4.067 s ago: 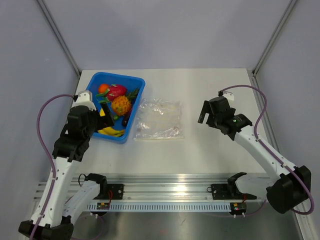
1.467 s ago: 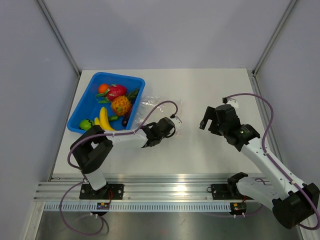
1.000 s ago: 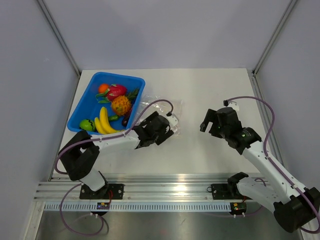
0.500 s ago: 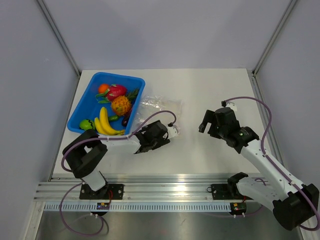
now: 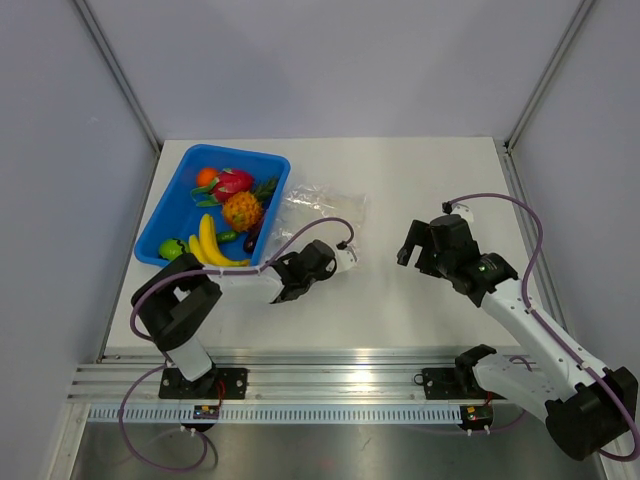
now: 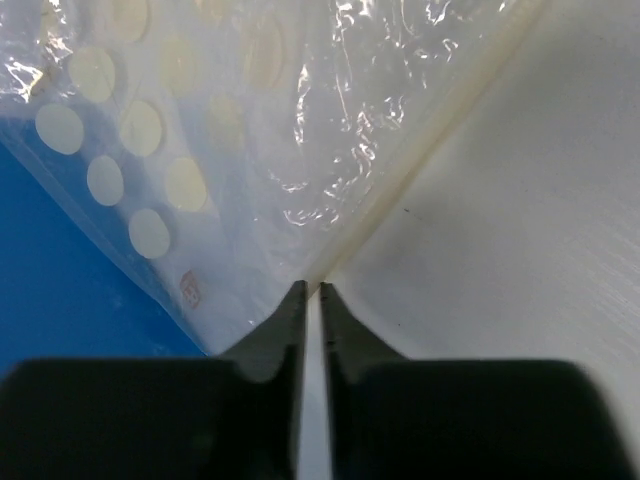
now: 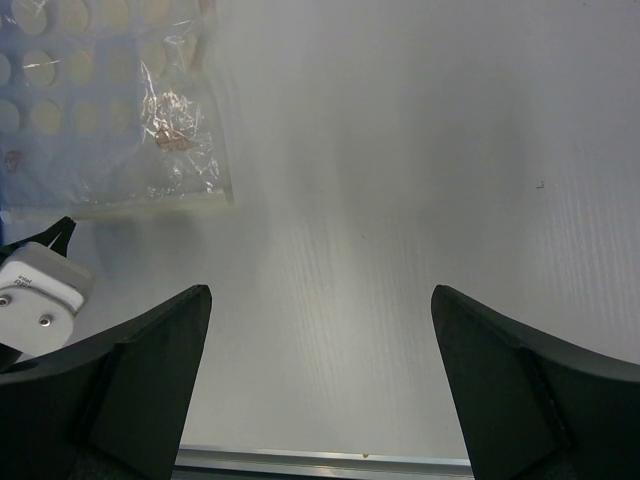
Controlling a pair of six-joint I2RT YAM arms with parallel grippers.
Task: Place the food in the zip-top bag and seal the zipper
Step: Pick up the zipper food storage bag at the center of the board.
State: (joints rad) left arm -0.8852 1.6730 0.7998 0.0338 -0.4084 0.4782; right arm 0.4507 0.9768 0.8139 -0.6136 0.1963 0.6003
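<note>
zip-top bag (image 6: 300, 130) flat on table (image 5: 420, 170), frame centre-left, touching blue bin (image 5: 237, 152) holding the food (image 5: 241, 210). Thin, limp, slippery film (edge looks stiffer), so pinch an edge. Left tool (image 6: 310, 288) nearly together at bag corner, whether it has caught the film is unclear. Right tool (image 7: 320, 290) wide apart, holding nothing

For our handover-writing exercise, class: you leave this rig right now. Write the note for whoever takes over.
Left gripper: jaws nearly shut at a corner of the zip-top bag; whether it grips the plastic is unclear.
Right gripper: open, above the table, right of the bag.
Food: in the blue bin, next to the bag.
Done: nothing bagged yet.
Left: load the food, then seal the bag.
</note>
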